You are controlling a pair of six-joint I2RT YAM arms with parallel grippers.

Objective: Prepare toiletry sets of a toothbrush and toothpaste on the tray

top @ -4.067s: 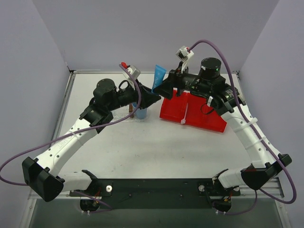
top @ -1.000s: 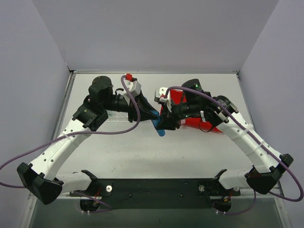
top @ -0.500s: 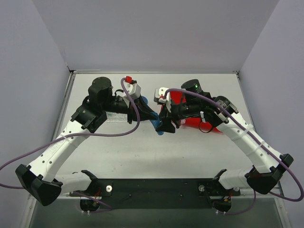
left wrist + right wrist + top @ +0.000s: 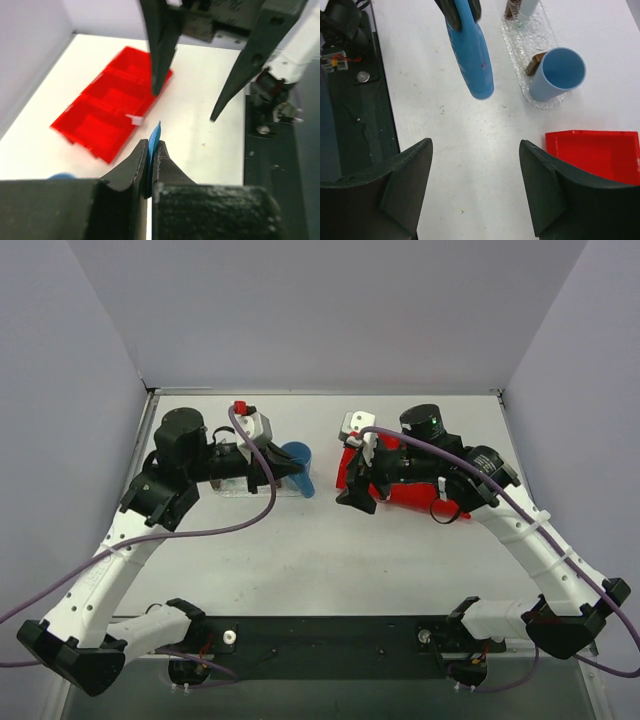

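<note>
The toothpaste (image 4: 472, 55) was pinched at its flat end by the left gripper (image 4: 151, 150), lengthwise beside the tray (image 4: 517, 50); the right gripper (image 4: 475, 145) was seen wide open, empty.

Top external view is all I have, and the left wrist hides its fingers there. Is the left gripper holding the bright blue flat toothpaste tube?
Observer: Yes. The left wrist view shows the left gripper shut on the bright blue flat toothpaste tube.
Operator: Is the right gripper touching the tube?
Observer: No. The right wrist view shows the right gripper open and empty, the tube hanging apart in front of it.
</note>
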